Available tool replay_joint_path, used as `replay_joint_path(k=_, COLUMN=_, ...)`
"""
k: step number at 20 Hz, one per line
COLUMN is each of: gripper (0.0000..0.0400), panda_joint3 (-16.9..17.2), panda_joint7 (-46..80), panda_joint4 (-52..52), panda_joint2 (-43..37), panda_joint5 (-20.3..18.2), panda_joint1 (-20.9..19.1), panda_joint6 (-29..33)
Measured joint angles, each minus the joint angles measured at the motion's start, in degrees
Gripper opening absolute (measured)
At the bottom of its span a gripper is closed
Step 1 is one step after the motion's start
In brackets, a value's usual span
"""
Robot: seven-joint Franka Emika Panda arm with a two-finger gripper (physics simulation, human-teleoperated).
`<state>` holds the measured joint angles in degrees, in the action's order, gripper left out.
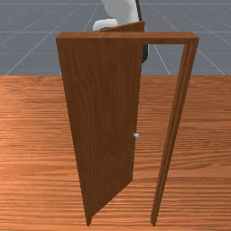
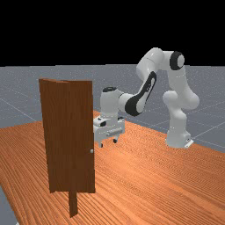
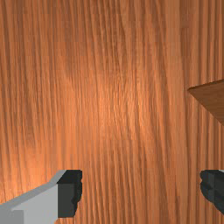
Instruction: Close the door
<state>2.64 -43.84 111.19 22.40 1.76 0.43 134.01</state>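
I have the door (image 1: 103,113) hinged on the door frame (image 1: 126,38) at the front view's left and swung out on my arm's side of it, so the task is still to be done: the whole closing swing is left. My gripper (image 2: 108,143) is on the arm's side of the frame, raised above the table (image 2: 145,176), its fingers (image 3: 69,194) wide apart with nothing between them

The front view gives me the opening between the knob (image 1: 136,135) and the frame's free post; in the far view door and frame overlap, yet there I can read the hand's height. The wrist view adds a wooden corner, probably the door's, outside the finger span. I'd judge the next move is a push on the door's arm-side face, toward the frame
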Motion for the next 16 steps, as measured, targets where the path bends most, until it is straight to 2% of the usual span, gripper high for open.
replay_joint_path(k=1, gripper=0.0243, panda_joint3=-0.33, panda_joint7=5.96, panda_joint4=-1.33, panda_joint2=0.77, panda_joint5=0.73, panda_joint1=2.08, panda_joint6=-0.8)
replay_joint_path(k=2, gripper=0.0148, panda_joint3=-1.42, panda_joint7=11.88, panda_joint4=-3.45, panda_joint2=2.01, panda_joint5=1.42, panda_joint1=5.75, panda_joint6=-1.9)
replay_joint_path(k=3, gripper=0.009, panda_joint3=-2.63, panda_joint7=17.42, panda_joint4=-6.77, panda_joint2=3.97, panda_joint5=2.05, panda_joint1=9.78, panda_joint6=-3.48)
replay_joint_path(k=5, gripper=0.0033, panda_joint3=-4.63, panda_joint7=27.39, panda_joint4=-18.34, panda_joint2=10.74, panda_joint5=3.14, panda_joint1=17.88, panda_joint6=-8.65)
replay_joint_path(k=6, gripper=0.0177, panda_joint3=-6.53, panda_joint7=25.98, panda_joint4=-17.75, panda_joint2=10.67, panda_joint5=1.41, panda_joint1=18.76, panda_joint6=-7.52)
replay_joint_path(k=7, gripper=0.0265, panda_joint3=-6.65, panda_joint7=26.24, panda_joint4=-17.78, panda_joint2=10.65, panda_joint5=1.72, panda_joint1=19.43, panda_joint6=-7.64)
replay_joint_path(k=8, gripper=0.0318, panda_joint3=-6.49, panda_joint7=26.61, panda_joint4=-17.99, panda_joint2=10.69, panda_joint5=2.18, panda_joint1=19.81, panda_joint6=-7.98)
replay_joint_path(k=9, gripper=0.035, panda_joint3=-6.84, panda_joint7=26.09, panda_joint4=-17.69, panda_joint2=10.52, panda_joint5=1.54, panda_joint1=19.5, panda_joint6=-7.56)
replay_joint_path(k=11, gripper=0.0382, panda_joint3=-7.05, panda_joint7=25.76, panda_joint4=-17.52, panda_joint2=10.37, panda_joint5=1.14, panda_joint1=19.28, panda_joint6=-7.37)
replay_joint_path(k=13, gripper=0.0393, panda_joint3=-7.01, panda_joint7=25.8, panda_joint4=-17.52, panda_joint2=10.34, panda_joint5=1.2, panda_joint1=19.28, panda_joint6=-7.39)
replay_joint_path(k=14, gripper=0.0396, panda_joint3=-6.62, panda_joint7=26.3, panda_joint4=-19.71, panda_joint2=11.34, panda_joint5=1.87, panda_joint1=19.71, panda_joint6=-10.32)
replay_joint_path(k=16, gripper=0.0399, panda_joint3=-6.69, panda_joint7=26.09, panda_joint4=-20.76, panda_joint2=11.9, panda_joint5=1.71, panda_joint1=19.62, panda_joint6=-11.23)
